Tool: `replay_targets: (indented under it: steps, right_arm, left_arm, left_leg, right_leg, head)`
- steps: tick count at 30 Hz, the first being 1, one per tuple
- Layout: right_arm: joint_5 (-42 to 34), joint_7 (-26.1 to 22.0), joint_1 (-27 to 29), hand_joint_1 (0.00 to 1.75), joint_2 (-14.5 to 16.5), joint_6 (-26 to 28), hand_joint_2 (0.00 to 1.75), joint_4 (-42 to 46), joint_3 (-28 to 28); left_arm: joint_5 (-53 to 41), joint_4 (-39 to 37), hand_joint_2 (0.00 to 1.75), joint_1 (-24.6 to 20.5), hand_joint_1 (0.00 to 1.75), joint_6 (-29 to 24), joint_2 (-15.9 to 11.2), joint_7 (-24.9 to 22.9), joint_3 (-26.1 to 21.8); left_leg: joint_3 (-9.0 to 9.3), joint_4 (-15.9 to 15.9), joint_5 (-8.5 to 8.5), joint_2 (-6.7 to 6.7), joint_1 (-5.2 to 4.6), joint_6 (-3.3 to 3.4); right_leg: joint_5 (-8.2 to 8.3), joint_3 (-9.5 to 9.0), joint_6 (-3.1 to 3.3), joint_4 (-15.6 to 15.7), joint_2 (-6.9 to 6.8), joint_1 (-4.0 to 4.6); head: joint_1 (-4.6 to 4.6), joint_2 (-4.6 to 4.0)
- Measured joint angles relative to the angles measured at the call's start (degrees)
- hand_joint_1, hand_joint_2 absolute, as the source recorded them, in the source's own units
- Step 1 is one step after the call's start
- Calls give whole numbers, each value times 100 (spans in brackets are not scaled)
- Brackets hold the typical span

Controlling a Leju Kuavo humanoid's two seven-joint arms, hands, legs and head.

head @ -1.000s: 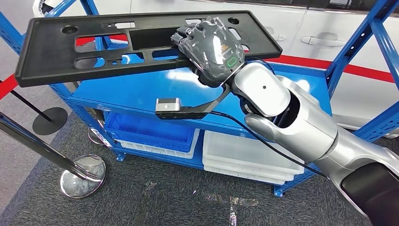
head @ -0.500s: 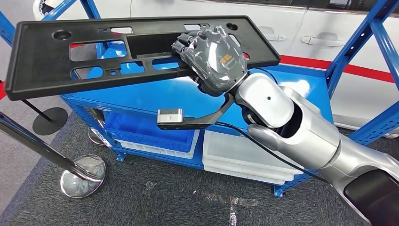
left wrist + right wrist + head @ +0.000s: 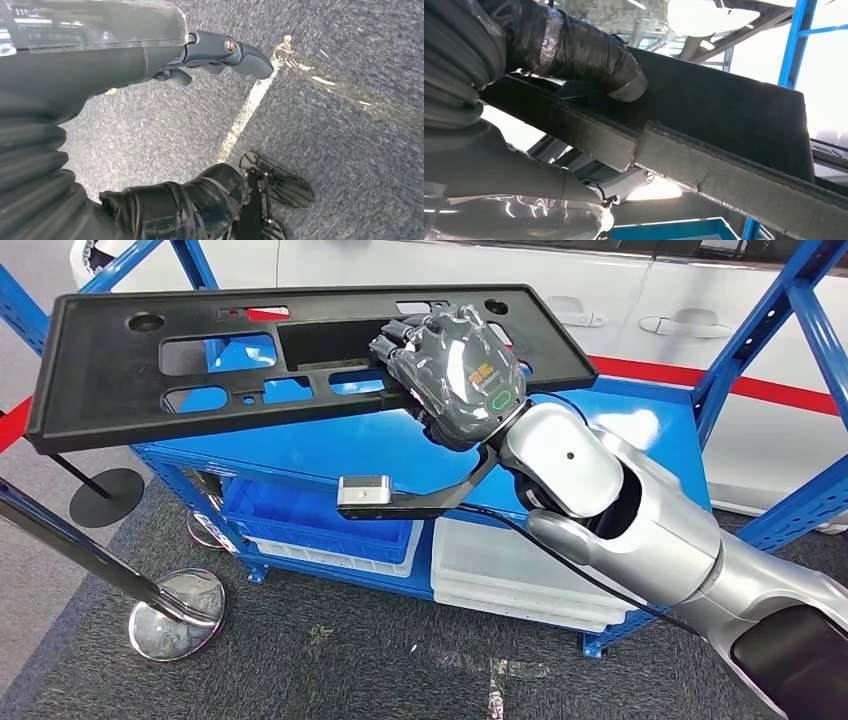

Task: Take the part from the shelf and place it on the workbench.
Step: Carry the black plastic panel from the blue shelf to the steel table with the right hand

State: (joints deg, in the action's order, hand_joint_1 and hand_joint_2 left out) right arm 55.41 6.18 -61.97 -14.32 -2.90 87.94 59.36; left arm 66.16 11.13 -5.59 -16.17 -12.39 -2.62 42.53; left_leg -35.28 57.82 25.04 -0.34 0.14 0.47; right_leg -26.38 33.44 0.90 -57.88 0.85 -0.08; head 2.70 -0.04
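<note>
The long black part (image 3: pixel 300 350) hangs clear above the blue shelf (image 3: pixel 330 445), its far left end unsupported; it may tip and slip, since the right hand (image 3: pixel 455 365) grips only one inner edge, fingers clamped around it. Below, blue bin (image 3: pixel 320 520) and white bin (image 3: pixel 530 575): contents not visible. Left hand (image 3: pixel 150 45) holds nothing, fingers loosely apart

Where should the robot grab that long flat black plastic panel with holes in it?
Probably at a long edge near the middle, coming from the near side, as the right hand does now. The long flat black plastic panel is wide and thin, so a grip far toward one end would likely let it tip. The bar beside the cut-out windows gives fingers something to wrap around, thumb pressing the other face.
</note>
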Motion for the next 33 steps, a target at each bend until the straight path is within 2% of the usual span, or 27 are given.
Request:
replay_targets:
  steps: [3,5,6,8,9,10,11,12,14,15,17,19,20,22,24,25,26,27,28,29,30,31,33]
  right_arm:
    - [-2,7,-6,175,0,-42,175,0,0]
    - [-10,11,-20,175,-4,-70,175,0,0]
    - [-14,13,-33,175,-9,-79,175,0,0]
    - [-17,15,-43,175,-22,-90,175,-1,0]
    - [-17,16,-30,175,-27,-96,175,-3,0]
    - [-17,15,-9,175,-32,-101,175,-5,0]
    - [-17,14,7,175,-33,-104,175,-7,0]
    - [-17,14,13,175,-36,-106,175,-9,0]
    - [-17,17,0,175,-43,-105,175,-10,0]
    - [-17,17,-6,175,-46,-105,175,-9,0]
    - [-17,16,-5,175,-50,-105,175,-10,0]
    - [-17,15,-5,175,-50,-105,175,-13,0]
    - [-17,15,-8,175,-48,-105,175,-15,0]
    - [-17,17,-14,175,-45,-105,175,-16,0]
    - [-17,17,-8,175,-44,-106,175,-16,0]
    - [-18,16,-4,175,-44,-107,175,-16,0]
    - [-18,15,0,175,-44,-107,175,-17,0]
    - [-18,15,0,175,-44,-107,175,-17,0]
    - [-18,15,-2,175,-44,-106,175,-17,0]
    - [-17,15,-5,175,-44,-105,175,-16,0]
    - [-17,16,-10,175,-45,-105,175,-16,0]
    - [-17,16,-13,175,-46,-105,175,-17,0]
    - [-17,17,-18,175,-48,-105,175,-18,0]
  left_arm:
    - [-2,0,175,-3,0,-40,-13,-22,0]
    - [-3,0,175,-16,0,-46,-13,-26,0]
    - [-5,0,175,-22,0,-46,-11,-26,0]
    - [-11,0,175,-27,0,-46,-8,-26,0]
    - [-15,0,175,-26,0,-46,-7,-26,0]
    - [-17,0,175,-26,0,-46,-6,-26,0]
    - [-17,0,175,-26,0,-46,-5,-26,0]
    - [-17,0,175,-26,0,-46,-3,-26,0]
    - [-19,-2,175,-21,0,-49,-11,-26,0]
    - [-19,-3,175,-17,0,-50,-18,-26,0]
    - [-20,-4,175,-15,0,-55,-27,-24,0]
    - [-20,-5,175,-13,0,-56,-25,-22,0]
    - [-20,-6,175,-10,0,-56,-26,-22,0]
    - [-20,-7,175,-11,0,-57,-27,-23,0]
    - [-20,-7,175,-14,0,-57,-27,-23,0]
    - [-20,-7,175,-15,0,-57,-26,-23,0]
    - [-20,-7,175,-15,0,-57,-26,-23,0]
    - [-20,-7,175,-17,0,-57,-25,-24,0]
    - [-20,-7,175,-22,0,-57,-27,-24,0]
    - [-20,-7,175,-29,0,-58,-36,-24,0]
    - [-20,-7,175,-35,0,-58,-45,-23,0]
    - [-20,-7,175,-40,0,-59,-54,-22,0]
    - [-20,-7,175,-49,0,-68,-61,-21,0]
  left_leg:
    - [11,-20,-18,2,0,40]
    - [75,-130,-83,20,42,76]
    - [108,-190,-113,30,65,90]
    - [132,-231,-137,40,79,102]
    - [130,-222,-136,41,87,100]
    - [126,-208,-131,41,102,92]
    - [121,-186,-120,40,124,77]
    - [112,-150,-103,36,154,50]
    - [65,-41,-51,23,195,-39]
    - [32,12,-35,15,199,-89]
    - [-28,75,-47,0,191,-174]
    - [-69,94,-56,0,206,-235]
    - [-108,158,23,8,214,-256]
    - [-289,631,411,22,217,-271]
    - [-525,1366,835,23,200,-266]
    - [-578,1608,927,23,186,-253]
    - [-536,1654,911,22,169,-225]
    - [-383,1482,806,22,145,-181]
    - [-137,1133,658,19,112,-118]
    - [123,724,569,18,77,-46]
    - [336,385,498,17,41,0]
    - [465,165,469,12,7,32]
    - [502,47,412,6,-41,43]
  right_leg:
    - [11,-14,-27,10,4,1]
    - [-81,7,-62,-80,13,21]
    - [-213,72,-81,-260,11,36]
    - [-574,344,-123,-932,-5,29]
    - [-703,502,-144,-1285,-11,6]
    - [-730,602,-168,-1501,-17,-25]
    - [-641,607,-197,-1505,-26,-63]
    - [-463,511,-232,-1291,-39,-104]
    - [-149,175,-314,-588,-61,-164]
    - [-80,63,-316,-357,-56,-166]
    - [-93,25,-246,-257,-28,-135]
    - [-61,90,-124,-264,-20,-141]
    - [-29,118,-68,-259,-22,-139]
    - [42,181,41,-238,-27,-130]
    - [104,263,105,-240,-29,-86]
    - [136,307,124,-243,-29,-59]
    - [167,350,135,-246,-27,-31]
    - [197,387,142,-249,-25,-4]
    - [224,416,145,-251,-23,17]
    - [251,438,141,-250,-23,33]
    - [279,451,128,-246,-27,41]
    - [309,458,105,-238,-35,37]
    - [384,464,40,-205,-48,13]
  head:
    - [0,0]
    - [-12,0]
    - [-23,0]
    - [-43,0]
    - [-44,0]
    - [-45,0]
    - [-46,0]
    - [-46,0]
    - [-56,0]
    - [-59,0]
    - [-63,0]
    - [-56,0]
    - [-48,0]
    - [-22,0]
    - [-1,0]
    - [4,0]
    - [4,0]
    - [4,0]
    - [3,0]
    - [1,0]
    - [-3,0]
    - [-3,0]
    - [3,0]
